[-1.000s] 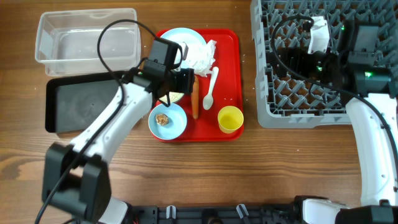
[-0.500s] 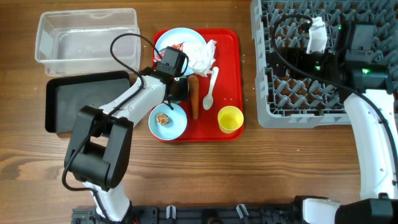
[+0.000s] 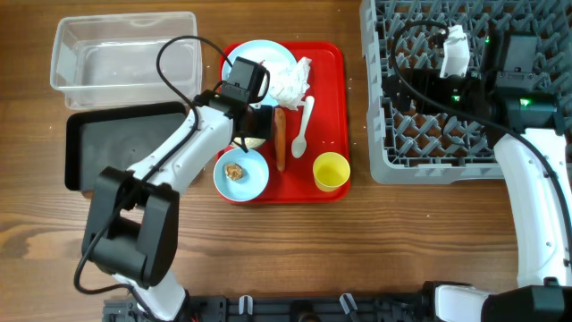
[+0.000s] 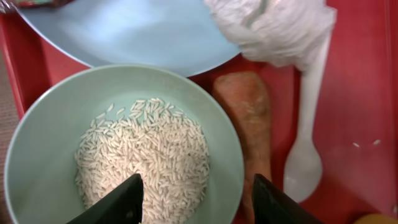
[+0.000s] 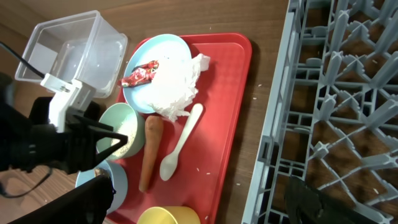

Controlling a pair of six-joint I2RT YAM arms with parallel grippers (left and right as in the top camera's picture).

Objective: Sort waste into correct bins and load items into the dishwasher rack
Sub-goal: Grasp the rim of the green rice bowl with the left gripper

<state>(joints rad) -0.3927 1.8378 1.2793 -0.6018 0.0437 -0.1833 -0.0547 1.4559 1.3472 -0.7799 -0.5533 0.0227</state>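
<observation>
Shows the left gripper [image 4: 198, 202] spread open and grasping nothing, low over the pale green bowl [image 4: 50, 124]. One finger above the loose white rice [image 4: 146, 155] heaped inside, the other outside the rim above the orange carrot [image 4: 249, 118], the rim itself between them. Cannot tell whether either finger touches the bowl.

Just past the outer finger, alongside the carrot: white plastic spoon [image 4: 308, 143], flat on the red tray [image 4: 367, 93].

Just ahead of the fingertips: light blue round plate [image 4: 137, 31], carrying the crumpled white napkin [image 4: 273, 25] at its carrot-side edge and the red snack wrapper [image 5: 140, 74] near its middle.

Behind the gripper, on the same tray: light blue bowl [image 3: 255, 186] holding the small brown food scrap [image 3: 234, 171]; beside it, the small yellow cup [image 3: 331, 170].

Well apart on the rice-finger side, off the tray: black rectangular tray [image 3: 116, 152] and, beyond it, clear rectangular plastic tub [image 3: 63, 40], edge to edge on the wooden table [image 3: 286, 259].

Farthest, on the carrot-finger side: right gripper [image 5: 205, 202], fingers wide apart and holding nothing, above the grey dishwasher rack [image 5: 336, 93].
</observation>
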